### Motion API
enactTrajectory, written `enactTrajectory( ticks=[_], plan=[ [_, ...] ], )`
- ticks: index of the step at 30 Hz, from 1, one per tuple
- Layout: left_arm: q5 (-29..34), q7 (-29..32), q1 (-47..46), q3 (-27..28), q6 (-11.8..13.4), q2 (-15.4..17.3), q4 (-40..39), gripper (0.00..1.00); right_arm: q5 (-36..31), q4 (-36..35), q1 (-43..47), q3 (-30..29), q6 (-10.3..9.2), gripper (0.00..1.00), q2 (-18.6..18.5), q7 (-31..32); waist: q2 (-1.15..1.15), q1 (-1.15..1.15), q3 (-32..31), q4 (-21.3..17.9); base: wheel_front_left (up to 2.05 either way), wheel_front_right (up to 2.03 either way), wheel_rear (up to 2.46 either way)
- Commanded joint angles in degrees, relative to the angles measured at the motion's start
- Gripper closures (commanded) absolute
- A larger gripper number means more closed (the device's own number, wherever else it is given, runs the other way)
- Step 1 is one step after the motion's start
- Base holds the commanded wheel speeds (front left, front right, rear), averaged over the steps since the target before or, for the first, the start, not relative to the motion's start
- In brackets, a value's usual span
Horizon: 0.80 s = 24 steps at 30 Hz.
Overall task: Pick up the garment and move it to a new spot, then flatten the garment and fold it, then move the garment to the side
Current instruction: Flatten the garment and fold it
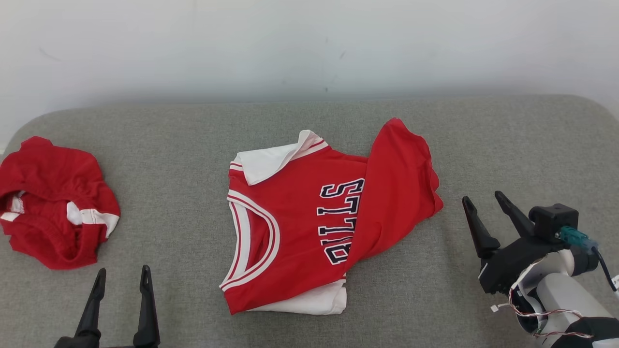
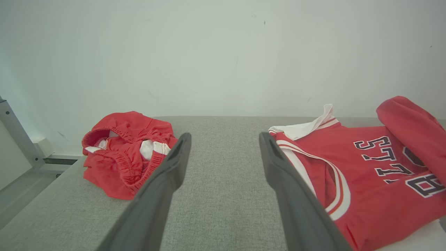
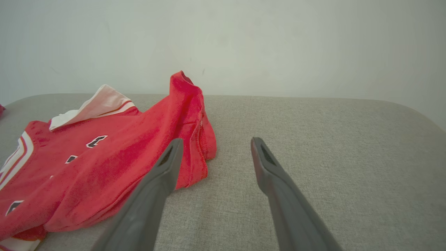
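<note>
Jersey [image 1: 290,232], frame centre, long axis left-right; its folded hem [image 1: 401,183] lies toward the right claw [image 1: 481,195], lower right. Left claw [image 1: 123,268], lower left, farther. Both open, empty.

Plain indoor room, grey upholstered surface [image 1: 193,299], bare white wall [image 1: 309,48]

I look down on a grey woven-fabric pad [image 1: 169,145] with rounded far corners, spanning nearly my whole view. Directly behind the pad rises a plain white wall [image 1: 309,43], matt, with a few small dark specks [image 1: 326,89] just above the pad's far edge. The light is soft and even, with a faint shadow where wall meets pad. Off the pad's left end, seen from my left wrist, a grey metal post [image 2: 17,136] slants up by the wall, a white block [image 2: 43,148] near its foot, and a pale surface [image 2: 17,188] lies lower than the pad.
</note>
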Motion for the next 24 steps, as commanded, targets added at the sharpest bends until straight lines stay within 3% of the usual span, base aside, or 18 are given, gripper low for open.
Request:
enactTrajectory(
  ticks=[1,6,11,24],
  plan=[
    [0.49,-0.19,0.2,0.11,0.09,0.0,-0.25,0.0,-0.27,-1.24,0.5,-0.36,0.06,0.0,0.08,0.59,0.0,0.0,0.33,-0.24,0.0,0.0,0.0],
    [0.65,-0.19,-1.09,-0.63,0.04,-0.07,0.0,0.0,-2.45,-4.38,0.16,-2.05,0.06,0.0,0.22,3.55,0.0,0.0,1.07,0.57,0.0,0.0,0.0],
    [0.33,-0.19,-2.28,-1.88,-0.02,-0.12,0.61,0.0,-5.54,-2.95,-2.8,-2.69,0.06,0.0,1.26,5.98,0.0,0.0,2.2,2.48,0.0,0.0,0.0],
    [-0.65,-0.19,-5.32,-4.52,-0.04,-0.23,1.56,0.0,-9.16,13.52,-14.39,-3.32,0.06,0.0,1.33,7.09,0.0,0.0,6.73,9.21,0.0,0.0,0.0]
  ],
)
